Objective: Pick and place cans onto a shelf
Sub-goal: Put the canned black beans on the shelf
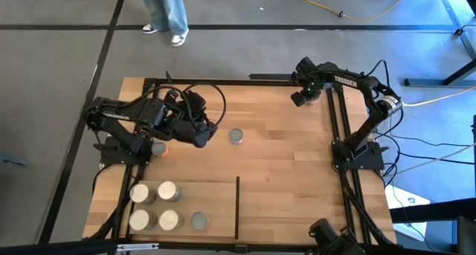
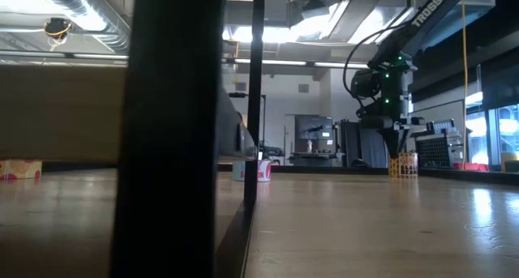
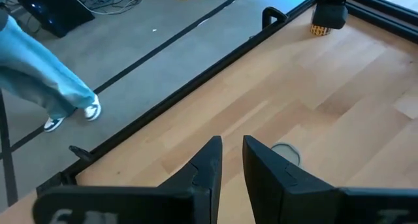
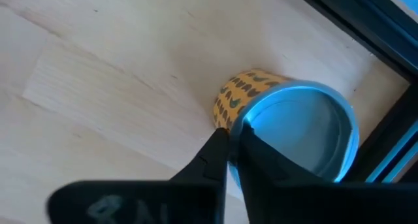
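Observation:
A yellow-patterned can (image 4: pixel 287 119) with a silvery top stands on the table's far right corner (image 2: pixel 403 164). My right gripper (image 4: pixel 235 142) points straight down on it (image 1: pixel 305 95), shut on its rim. A second can (image 1: pixel 236 137) stands alone mid-table, just beyond my left gripper (image 3: pixel 232 155), which hovers raised above the table with its fingers slightly apart and nothing between them (image 1: pixel 204 134). The shelf (image 1: pixel 216 192), a light-wood panel with a black upright divider (image 1: pixel 237 207), lies at the near left. Several cans (image 1: pixel 167 190) stand upright on it. My right gripper pinches the yellow can's top rim (image 4: pixel 230 123) between its two fingers, on one side of the can. One finger (image 4: pixel 212 152) is outside the wall, the other (image 4: pixel 261 152) over the top. The fingers come from above, pointing down. The can stands upright on the table.
The black table frame (image 4: pixel 366 34) runs close beside the yellow can. Another can (image 1: pixel 158 148) shows partly under the left arm. A person's legs (image 1: pixel 167 13) stand on the floor beyond the far edge. Bare wood lies between the middle can and the right arm.

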Robot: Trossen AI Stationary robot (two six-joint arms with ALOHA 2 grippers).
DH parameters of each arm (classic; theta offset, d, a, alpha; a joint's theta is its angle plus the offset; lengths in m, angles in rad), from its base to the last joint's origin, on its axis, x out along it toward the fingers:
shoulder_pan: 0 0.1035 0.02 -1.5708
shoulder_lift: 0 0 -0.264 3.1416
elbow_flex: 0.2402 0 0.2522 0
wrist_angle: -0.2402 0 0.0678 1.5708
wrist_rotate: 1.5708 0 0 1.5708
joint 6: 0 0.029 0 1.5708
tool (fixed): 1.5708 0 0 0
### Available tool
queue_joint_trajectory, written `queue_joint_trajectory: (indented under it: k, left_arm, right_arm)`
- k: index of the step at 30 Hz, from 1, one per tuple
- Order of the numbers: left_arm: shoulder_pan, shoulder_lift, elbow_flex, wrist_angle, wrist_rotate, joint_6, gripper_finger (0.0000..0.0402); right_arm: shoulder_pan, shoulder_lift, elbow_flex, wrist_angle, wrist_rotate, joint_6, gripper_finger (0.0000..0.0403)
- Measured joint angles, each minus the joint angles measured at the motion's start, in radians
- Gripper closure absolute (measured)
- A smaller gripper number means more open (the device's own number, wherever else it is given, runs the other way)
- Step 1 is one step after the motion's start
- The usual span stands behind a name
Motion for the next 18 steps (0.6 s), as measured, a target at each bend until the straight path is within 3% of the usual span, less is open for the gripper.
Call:
queue_joint_trajectory:
  k: [2, 18]
  left_arm:
    - [0.000, 0.000, 0.000, 0.000, 0.000, -0.005, 0.0347]
    - [0.000, 0.000, 0.000, 0.000, 0.000, -0.006, 0.0347]
  right_arm:
    - [0.000, 0.000, 0.000, 0.005, 0.000, -0.002, 0.0386]
    - [0.000, 0.001, -0.002, 0.021, 0.010, -0.061, 0.0386]
